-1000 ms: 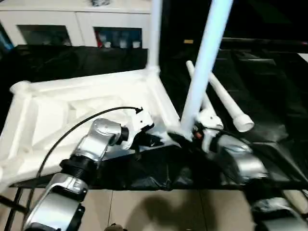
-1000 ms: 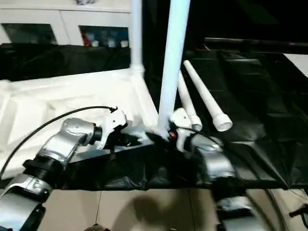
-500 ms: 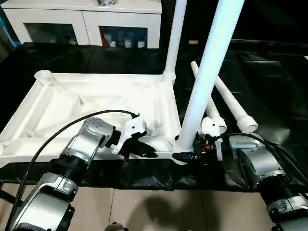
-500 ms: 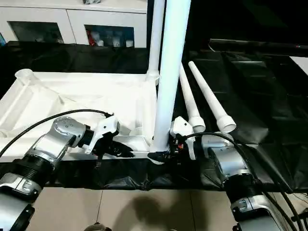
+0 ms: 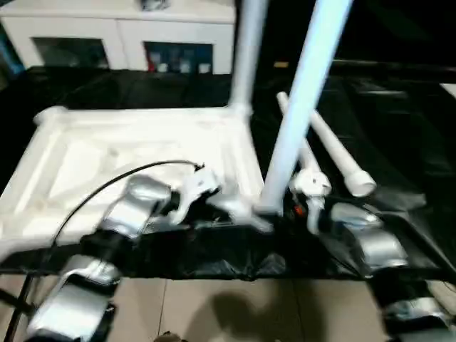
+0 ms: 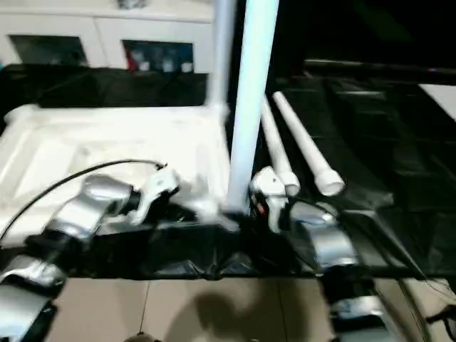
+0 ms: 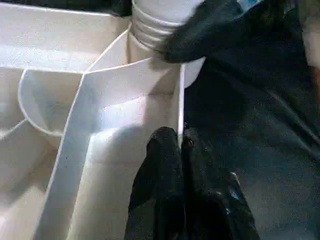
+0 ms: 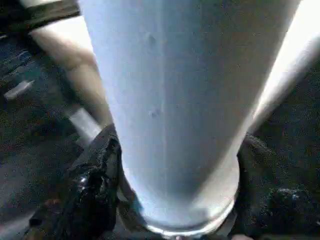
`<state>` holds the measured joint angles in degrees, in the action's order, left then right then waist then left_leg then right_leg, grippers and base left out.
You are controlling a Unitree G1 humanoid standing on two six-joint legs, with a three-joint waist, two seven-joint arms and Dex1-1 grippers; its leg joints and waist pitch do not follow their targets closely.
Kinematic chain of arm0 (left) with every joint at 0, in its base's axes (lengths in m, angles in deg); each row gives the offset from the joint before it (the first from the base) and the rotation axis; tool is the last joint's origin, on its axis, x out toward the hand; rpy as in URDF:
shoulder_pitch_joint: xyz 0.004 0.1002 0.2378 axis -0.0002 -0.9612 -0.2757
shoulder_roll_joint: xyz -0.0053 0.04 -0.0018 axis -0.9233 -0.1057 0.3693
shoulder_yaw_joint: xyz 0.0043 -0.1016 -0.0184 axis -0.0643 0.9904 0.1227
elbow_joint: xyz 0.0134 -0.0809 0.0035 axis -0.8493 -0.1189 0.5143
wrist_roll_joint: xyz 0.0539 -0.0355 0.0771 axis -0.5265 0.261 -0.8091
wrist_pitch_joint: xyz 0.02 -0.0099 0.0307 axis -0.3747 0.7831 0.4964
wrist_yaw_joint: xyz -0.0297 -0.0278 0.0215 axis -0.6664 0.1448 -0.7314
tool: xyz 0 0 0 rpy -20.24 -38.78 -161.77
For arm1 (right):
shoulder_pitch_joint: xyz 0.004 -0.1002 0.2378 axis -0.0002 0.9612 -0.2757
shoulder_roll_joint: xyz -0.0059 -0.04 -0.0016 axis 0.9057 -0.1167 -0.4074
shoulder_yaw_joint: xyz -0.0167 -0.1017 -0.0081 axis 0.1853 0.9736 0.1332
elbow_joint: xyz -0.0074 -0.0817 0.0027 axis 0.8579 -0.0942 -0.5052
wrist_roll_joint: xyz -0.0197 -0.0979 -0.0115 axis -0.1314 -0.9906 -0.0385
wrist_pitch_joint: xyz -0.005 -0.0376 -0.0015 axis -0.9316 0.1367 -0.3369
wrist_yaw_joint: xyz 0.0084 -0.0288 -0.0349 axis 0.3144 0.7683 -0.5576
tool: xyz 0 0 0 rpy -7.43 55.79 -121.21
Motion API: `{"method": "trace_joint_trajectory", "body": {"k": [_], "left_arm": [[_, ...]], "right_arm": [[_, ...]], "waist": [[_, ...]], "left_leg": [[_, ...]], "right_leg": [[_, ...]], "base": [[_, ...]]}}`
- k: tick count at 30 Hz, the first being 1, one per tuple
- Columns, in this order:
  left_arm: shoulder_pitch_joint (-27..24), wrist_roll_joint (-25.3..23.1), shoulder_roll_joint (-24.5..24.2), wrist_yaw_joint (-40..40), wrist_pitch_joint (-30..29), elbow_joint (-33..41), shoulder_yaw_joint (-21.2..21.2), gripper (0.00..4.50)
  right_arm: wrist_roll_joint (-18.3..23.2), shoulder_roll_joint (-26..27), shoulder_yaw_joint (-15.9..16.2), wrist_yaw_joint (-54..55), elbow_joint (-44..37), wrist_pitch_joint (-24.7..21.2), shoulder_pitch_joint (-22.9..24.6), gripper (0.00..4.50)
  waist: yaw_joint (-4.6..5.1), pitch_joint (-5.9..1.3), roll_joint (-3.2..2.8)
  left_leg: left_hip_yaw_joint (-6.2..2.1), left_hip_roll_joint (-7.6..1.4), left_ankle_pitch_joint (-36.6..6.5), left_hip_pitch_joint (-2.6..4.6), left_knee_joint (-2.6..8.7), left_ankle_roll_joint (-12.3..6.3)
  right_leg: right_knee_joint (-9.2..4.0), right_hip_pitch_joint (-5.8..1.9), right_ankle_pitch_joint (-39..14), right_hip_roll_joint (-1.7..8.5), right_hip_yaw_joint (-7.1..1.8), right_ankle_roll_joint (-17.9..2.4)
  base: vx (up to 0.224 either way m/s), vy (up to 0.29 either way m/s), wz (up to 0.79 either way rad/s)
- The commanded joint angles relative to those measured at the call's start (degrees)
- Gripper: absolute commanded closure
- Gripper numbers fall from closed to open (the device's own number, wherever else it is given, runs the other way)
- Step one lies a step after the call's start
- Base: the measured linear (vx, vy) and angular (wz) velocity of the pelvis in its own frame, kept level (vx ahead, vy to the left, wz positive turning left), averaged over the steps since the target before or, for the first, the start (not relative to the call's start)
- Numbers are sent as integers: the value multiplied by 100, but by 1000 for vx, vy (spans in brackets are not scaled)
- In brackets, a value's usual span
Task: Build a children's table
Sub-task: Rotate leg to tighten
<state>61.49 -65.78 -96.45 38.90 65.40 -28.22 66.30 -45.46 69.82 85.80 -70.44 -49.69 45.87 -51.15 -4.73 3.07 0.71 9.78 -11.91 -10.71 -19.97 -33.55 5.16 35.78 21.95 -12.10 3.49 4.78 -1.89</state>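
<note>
Tabletop [image 5: 128,149], white ribbed plastic, underside up on black cloth. Right gripper [image 8: 175,200] clasps upright white tapered tube leg [image 5: 299,107] at near corner socket; left gripper [image 7: 172,150], fingers pinched together, steadies rim. Risk: leg cocked, jamming or toppling.

Both upright white tapered tube legs, the near one [image 5: 296,121] and the far one [image 5: 246,57], run off the top edge, their upper ends unseen. The white plastic ribbed tabletop [image 5: 107,153] is smeared by motion blur, its near left corner cut off. Contents behind the white cabinet's glass doors [image 5: 178,58] are too blurred to identify.
</note>
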Motion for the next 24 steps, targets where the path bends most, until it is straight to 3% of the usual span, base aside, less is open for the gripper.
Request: {"method": "trace_joint_trajectory", "body": {"k": [1, 2, 3, 5, 6, 8, 10, 12, 13, 14, 17, 18, 21, 22, 24], "left_arm": [[238, 98, 581, -430, 36, -22, -112, 450], [246, 87, 605, -468, 38, -35, -116, 450], [290, 24, 760, -677, 53, -100, -152, 450], [325, 42, 895, -772, 29, -108, -166, 450], [335, 60, 924, -787, 17, -107, -166, 450], [347, 25, 928, -759, 54, -115, -201, 450], [314, 13, 875, -684, 93, -75, -194, 450], [269, 37, 797, -567, 142, -29, -182, 450], [248, 48, 760, -527, 153, -9, -172, 450], [217, 67, 719, -477, 179, 15, -159, 450], [109, 131, 543, -244, 218, 142, -148, 450], [-2, 221, 330, 131, 337, 292, -171, 450], [-56, 266, 216, 332, 412, 366, -185, 450], [-78, 304, 164, 444, 421, 419, -185, 450], [-116, 369, 11, 742, 412, 529, -199, 450]], "right_arm": [[-120, 530, 360, 517, 273, -45, -77, 183], [-122, 565, 349, 583, 292, -49, -86, 183], [-138, 799, 298, 1009, 414, -64, -152, 183], [-202, 1045, 275, 1487, 561, -62, -261, 183], [-223, 1099, 276, 1579, 596, -55, -293, 183], [-266, 1215, 284, 1606, 613, 89, -345, 183], [-197, 1251, 213, 1468, 594, 200, -393, 127], [-158, 1197, 201, 1272, 566, 237, -424, 105], [-157, 1156, 213, 1176, 541, 258, -425, 105], [-171, 1089, 249, 1067, 503, 284, -411, 75], [-184, 789, 417, 600, 290, 356, -334, 63], [-62, 404, 598, -152, -11, 272, -227, 63], [-20, 203, 693, -601, -146, 247, -170, 63], [-10, 97, 744, -804, -211, 226, -142, 63], [102, -170, 833, -1370, -378, 44, -86, 63]], "waist": [[19, -324, 12], [21, -322, 18], [5, -330, -13], [11, -334, 8], [3, -338, -41], [17, -352, -31], [22, -356, -40], [34, -353, -43], [37, -355, -41], [39, -355, -7], [40, -365, -18], [55, -367, 74], [23, -364, 31], [19, -369, 62], [2, -356, 55]], "left_leg": [[-47, -161, -1037, 24, 407, -82], [-37, -152, -1023, 22, 399, -122], [-40, -152, -998, 25, 396, -137], [-41, -141, -906, -9, 399, -157], [-47, -146, -857, -1, 404, -144], [-41, -146, -813, -16, 395, -169], [-42, -153, -810, -14, 397, -199], [-40, -155, -817, -12, 398, -232], [-36, -153, -834, -10, 393, -257], [-35, -152, -783, -19, 393, -289], [-33, -153, -694, -26, 380, -351], [-15, -147, -618, -38, 369, -427], [-15, -163, -507, -41, 365, -584], [-16, -166, -502, -31, 361, -591], [-10, -170, -554, -24, 361, -615]], "right_leg": [[-563, -244, -1620, 513, -339, -958], [-568, -241, -1533, 501, -343, -942], [-558, -240, -1458, 510, -350, -950], [-548, -264, -1358, 508, -345, -942], [-537, -253, -1293, 516, -349, -952], [-519, -269, -1043, 506, -353, -992], [-500, -273, -863, 501, -352, -1035], [-491, -276, -739, 495, -352, -1096], [-488, -281, -690, 496, -355, -1128], [-476, -294, -643, 501, -356, -1143], [-464, -306, -505, 505, -355, -1177], [-457, -319, -376, 486, -355, -1191], [-434, -309, -256, 503, -359, -1208], [-418, -316, -240, 499, -353, -1227], [-432, -310, -337, 489, -346, -1239]], "base": [[0, 0, 0], [0, 0, 0], [0, 0, 0], [0, 0, 0], [0, 0, 0], [0, 0, 0], [0, 0, 0], [0, 0, 0], [0, 0, 0], [0, 0, 0], [0, 0, 0], [0, 0, 0], [0, 0, 0], [0, 0, 0], [0, 0, 0]]}}
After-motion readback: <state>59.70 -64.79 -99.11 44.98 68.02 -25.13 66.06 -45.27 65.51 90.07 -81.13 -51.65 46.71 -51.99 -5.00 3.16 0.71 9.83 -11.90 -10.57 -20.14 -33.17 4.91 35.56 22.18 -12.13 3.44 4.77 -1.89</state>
